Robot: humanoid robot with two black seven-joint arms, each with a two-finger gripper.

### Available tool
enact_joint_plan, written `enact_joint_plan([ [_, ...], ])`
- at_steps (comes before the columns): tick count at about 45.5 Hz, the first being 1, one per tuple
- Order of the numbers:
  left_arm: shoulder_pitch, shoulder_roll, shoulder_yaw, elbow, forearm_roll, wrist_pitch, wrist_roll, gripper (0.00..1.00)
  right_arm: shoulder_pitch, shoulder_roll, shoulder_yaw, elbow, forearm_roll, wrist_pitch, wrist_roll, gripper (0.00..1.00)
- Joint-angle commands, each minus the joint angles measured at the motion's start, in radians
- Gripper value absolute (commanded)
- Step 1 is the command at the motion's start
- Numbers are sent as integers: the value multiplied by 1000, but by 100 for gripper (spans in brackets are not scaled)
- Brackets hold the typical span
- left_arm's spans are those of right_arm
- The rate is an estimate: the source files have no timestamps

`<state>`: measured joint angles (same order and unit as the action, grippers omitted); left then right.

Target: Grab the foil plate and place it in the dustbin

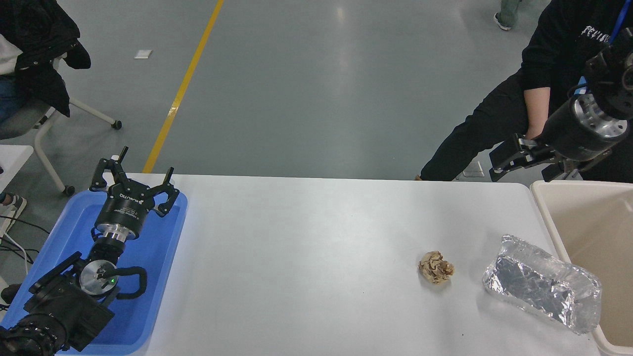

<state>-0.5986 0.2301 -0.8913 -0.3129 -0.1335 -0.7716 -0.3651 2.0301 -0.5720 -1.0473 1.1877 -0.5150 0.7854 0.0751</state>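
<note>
Raised beyond the bench's far right edge, my right tool (507, 160) hangs released, grasping nothing. Well below it, the foil plate (543, 283) lies on the bench (306, 257) against the dustbin (583, 237), a paper ball (435, 267) near its left. My left tool (132, 182) rests spread over a blue tray (163, 257).

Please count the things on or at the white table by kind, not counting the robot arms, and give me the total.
Foil plate: 1
Paper ball: 1
Blue tray: 1
Beige dustbin: 1
Total: 4
</note>
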Motion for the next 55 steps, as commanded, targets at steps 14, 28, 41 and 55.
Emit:
enact_joint_plan([
  [14, -1, 0, 0, 0, 0, 0, 0, 100, -13, -3, -43, -52, 96, 0, 2, 100],
  [28, -1, 0, 0, 0, 0, 0, 0, 100, -13, -14, -123, -69, 101, 0, 2, 100],
  [41, -1, 0, 0, 0, 0, 0, 0, 100, -119, -130, -138, -74, 81, 0, 2, 100],
  [55, -1, 0, 0, 0, 0, 0, 0, 100, -361, -259, -149, -89, 78, -210, 3, 100],
])
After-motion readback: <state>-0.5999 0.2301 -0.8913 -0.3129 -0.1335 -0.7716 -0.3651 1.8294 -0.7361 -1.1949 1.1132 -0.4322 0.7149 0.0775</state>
